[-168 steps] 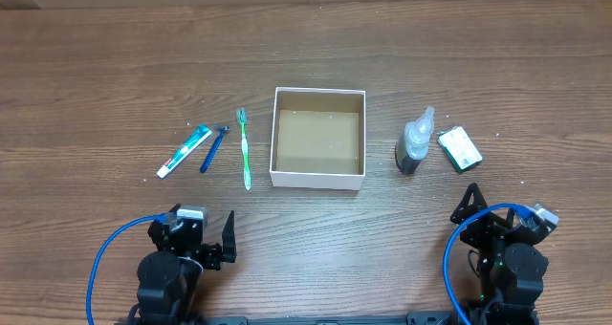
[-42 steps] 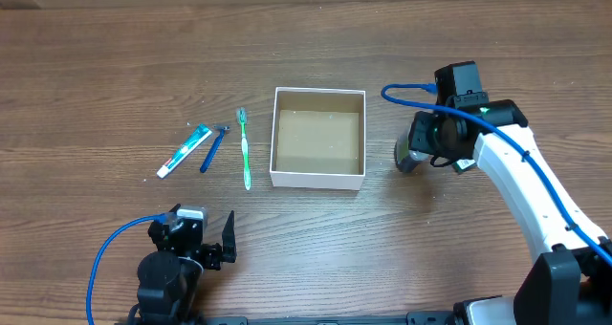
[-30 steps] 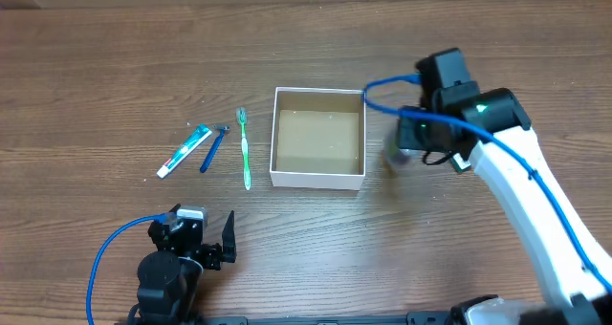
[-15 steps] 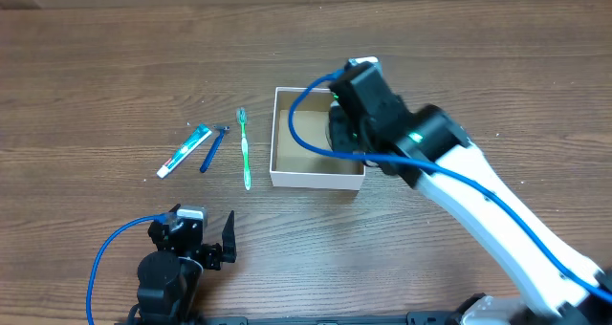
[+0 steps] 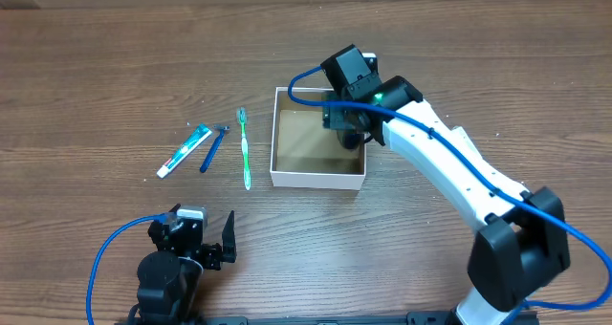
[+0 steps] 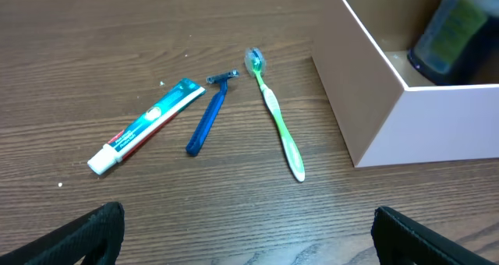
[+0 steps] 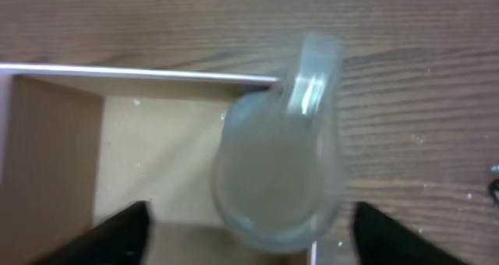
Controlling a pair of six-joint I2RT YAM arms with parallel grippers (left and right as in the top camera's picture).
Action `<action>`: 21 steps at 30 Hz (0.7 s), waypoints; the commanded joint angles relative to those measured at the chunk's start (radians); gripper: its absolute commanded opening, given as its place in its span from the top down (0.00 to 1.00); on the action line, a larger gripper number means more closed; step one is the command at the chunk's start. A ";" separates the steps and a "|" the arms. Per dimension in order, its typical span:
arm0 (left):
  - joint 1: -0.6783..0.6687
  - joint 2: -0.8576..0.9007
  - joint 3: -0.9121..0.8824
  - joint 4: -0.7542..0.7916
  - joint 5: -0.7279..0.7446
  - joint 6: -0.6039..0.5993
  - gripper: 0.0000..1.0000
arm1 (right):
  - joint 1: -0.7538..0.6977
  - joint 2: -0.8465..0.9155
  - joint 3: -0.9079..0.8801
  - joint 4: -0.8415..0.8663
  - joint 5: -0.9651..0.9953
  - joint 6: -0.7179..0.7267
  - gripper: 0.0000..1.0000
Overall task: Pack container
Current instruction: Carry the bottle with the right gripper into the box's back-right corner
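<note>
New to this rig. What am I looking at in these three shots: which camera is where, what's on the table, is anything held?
These are two robot arms at a wooden table, each ending in a two-finger gripper. The wide picture comes from a fixed camera overhead, and the other two from a camera on each wrist.

The left gripper is open and holds nothing. The right gripper reaches over the container, a shallow square cardboard box that is white outside and brown inside. It has let go of a clear plastic bottle at the box's far right corner.

On the left arm's side of the box lie a white and teal toothpaste tube, a blue razor and a green toothbrush.
</note>
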 commanded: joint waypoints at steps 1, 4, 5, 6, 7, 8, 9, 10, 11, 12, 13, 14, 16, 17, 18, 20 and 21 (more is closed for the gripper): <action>0.006 -0.011 -0.006 0.000 0.014 0.004 0.00 | 0.003 -0.107 0.029 -0.045 -0.043 -0.026 0.00; 0.006 -0.011 -0.006 0.000 0.014 0.004 0.00 | 0.003 -0.174 0.029 -0.126 -0.052 -0.006 0.00; 0.006 -0.011 -0.006 0.000 0.014 0.004 0.00 | 0.000 -0.204 0.029 -0.154 -0.042 -0.006 0.00; 0.006 -0.011 -0.006 0.000 0.014 0.004 0.00 | -0.005 -0.227 0.029 -0.174 -0.031 -0.004 0.00; 0.006 -0.011 -0.006 0.000 0.014 0.004 0.00 | -0.018 -0.255 0.029 -0.200 -0.012 0.012 0.00; 0.006 -0.011 -0.006 0.000 0.014 0.004 0.00 | -0.035 -0.275 0.029 -0.217 -0.004 0.016 0.00; 0.006 -0.011 -0.006 0.000 0.014 0.004 0.00 | -0.068 -0.294 0.029 -0.235 -0.005 0.016 0.00; 0.006 -0.011 -0.006 0.000 0.014 0.004 0.00 | -0.109 -0.304 0.029 -0.248 -0.005 0.016 0.00; 0.006 -0.011 -0.006 0.000 0.014 0.004 0.00 | -0.149 -0.305 0.029 -0.259 -0.005 0.015 0.00; 0.006 -0.011 -0.006 0.000 0.014 0.004 0.00 | -0.200 -0.300 0.025 -0.266 -0.009 0.012 0.00; 0.006 -0.011 -0.006 0.000 0.014 0.004 0.00 | -0.244 -0.293 0.018 -0.267 -0.016 0.005 0.00; 0.006 -0.011 -0.006 0.000 0.014 0.004 0.00 | -0.292 -0.281 0.007 -0.264 -0.029 -0.014 0.00; 0.006 -0.011 -0.006 0.000 0.014 0.004 0.00 | -0.385 -0.251 -0.021 -0.253 -0.067 -0.076 0.00; 0.006 -0.011 -0.006 0.000 0.014 0.004 0.00 | -0.427 -0.231 -0.039 -0.245 -0.080 -0.104 0.00; 0.006 -0.011 -0.006 0.000 0.014 0.004 0.00 | -0.475 -0.202 -0.061 -0.237 -0.080 -0.129 0.00; 0.006 -0.011 -0.006 0.000 0.014 0.004 0.00 | -0.546 -0.138 -0.095 -0.223 -0.080 -0.215 0.00; 0.006 -0.011 -0.006 0.000 0.014 0.004 0.00 | -0.572 -0.108 -0.104 -0.220 -0.080 -0.249 0.00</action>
